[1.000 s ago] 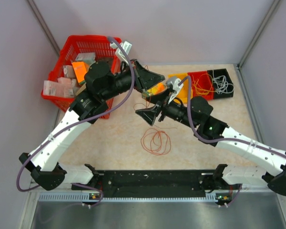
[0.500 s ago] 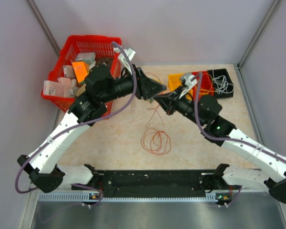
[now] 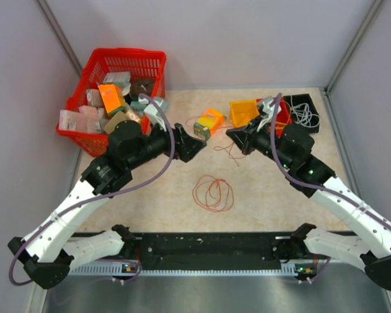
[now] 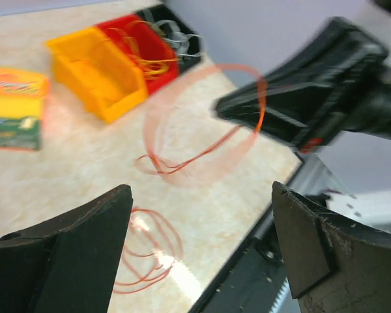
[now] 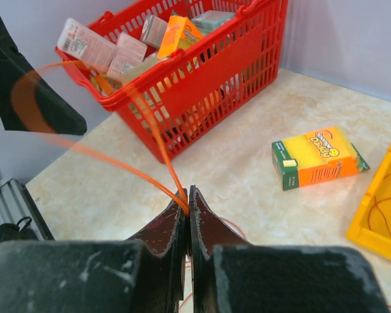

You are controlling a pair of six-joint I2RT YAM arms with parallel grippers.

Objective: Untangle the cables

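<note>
Orange cable (image 5: 143,182) first: one strand's up off the surface, pinched in your right fingers (image 5: 169,228), which are pressed tight together on it. From that pinch it arcs away toward the left arm, then curls into a big airy loop, so its long axis runs roughly across the surface, arm to arm. It's blurred, so I can't trace the free end. Prob. you've got it held high to draw it clear of the rest.

The rest is a flat coil (image 3: 213,193) of orange loops mid-surface, near-round, no real long axis. Can't tell if it's joined w/ the held strand.

Your left fingers (image 4: 85,241) stand wide apart, nothing btwn them, facing that loop, having just let go and now drawing back.

Further out, more cables sit in the red bin (image 4: 158,62) and black bin (image 3: 302,98), next to the yellow bin (image 4: 98,78). The sponge box (image 5: 319,155) and red basket (image 5: 234,72) are off to the side.
</note>
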